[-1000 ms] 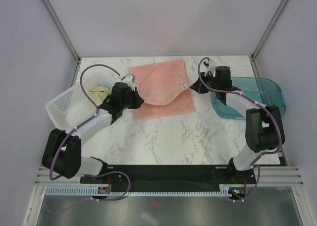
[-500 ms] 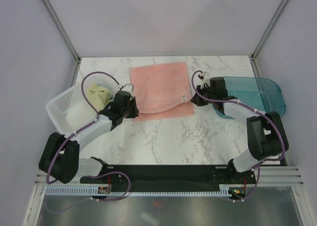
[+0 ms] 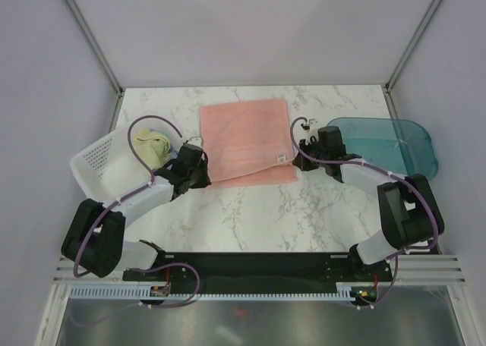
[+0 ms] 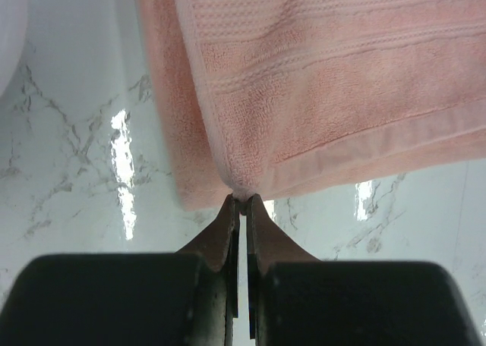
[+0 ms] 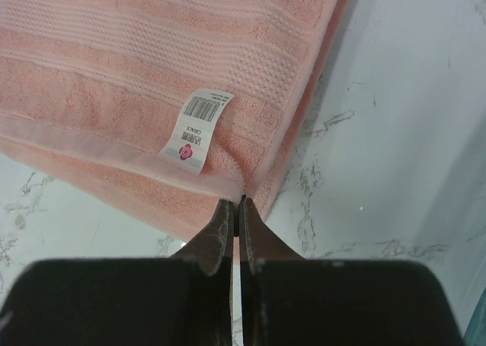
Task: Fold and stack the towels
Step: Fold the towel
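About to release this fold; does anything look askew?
Yes: the pink towel is folded askew; its lower layer peeks out along the near edge, widest toward the right gripper. Nothing else stands out.

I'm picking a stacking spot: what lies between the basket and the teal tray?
The pink towel, folded over, its near corners pinched by the left end effector and right end effector. The top view shows it.
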### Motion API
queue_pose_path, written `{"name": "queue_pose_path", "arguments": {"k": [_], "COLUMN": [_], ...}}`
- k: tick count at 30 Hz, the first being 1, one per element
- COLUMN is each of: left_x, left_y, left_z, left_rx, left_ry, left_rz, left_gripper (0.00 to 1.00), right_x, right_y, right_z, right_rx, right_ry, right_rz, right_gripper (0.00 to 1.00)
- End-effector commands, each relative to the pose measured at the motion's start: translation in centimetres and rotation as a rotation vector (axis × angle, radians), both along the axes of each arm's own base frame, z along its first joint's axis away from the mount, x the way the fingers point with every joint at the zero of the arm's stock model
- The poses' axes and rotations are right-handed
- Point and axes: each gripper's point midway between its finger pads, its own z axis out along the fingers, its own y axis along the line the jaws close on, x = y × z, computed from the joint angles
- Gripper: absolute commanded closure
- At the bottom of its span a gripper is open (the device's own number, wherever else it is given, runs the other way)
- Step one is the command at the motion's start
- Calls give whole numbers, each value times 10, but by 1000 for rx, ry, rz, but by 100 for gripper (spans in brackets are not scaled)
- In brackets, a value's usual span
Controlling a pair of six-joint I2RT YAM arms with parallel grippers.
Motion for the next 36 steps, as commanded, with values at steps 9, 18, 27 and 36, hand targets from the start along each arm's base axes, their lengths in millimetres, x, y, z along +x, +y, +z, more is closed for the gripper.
{"name": "queue_pose_path", "arguments": {"k": [9, 18, 27, 36], "left_x": [-27, -28, -35, -52], "left_y": [-9, 6, 1, 8], "left_z": [-16, 3, 16, -18], "left_rx": [39, 88, 44, 83], "left_ry": [69, 50, 89, 188], "left_rz": [-16, 67, 82, 96], "left_gripper": [98, 98, 98, 98], "right_x": [-26, -48, -68, -98], "right_y": [-39, -1, -16, -3], "right_z": [0, 22, -5, -38], "right_rx": [-65, 105, 31, 72], "right_ry": [-3, -22, 133, 216], "right_rz": [-231, -131, -216, -148], "right_gripper": [100, 100, 100, 98]}}
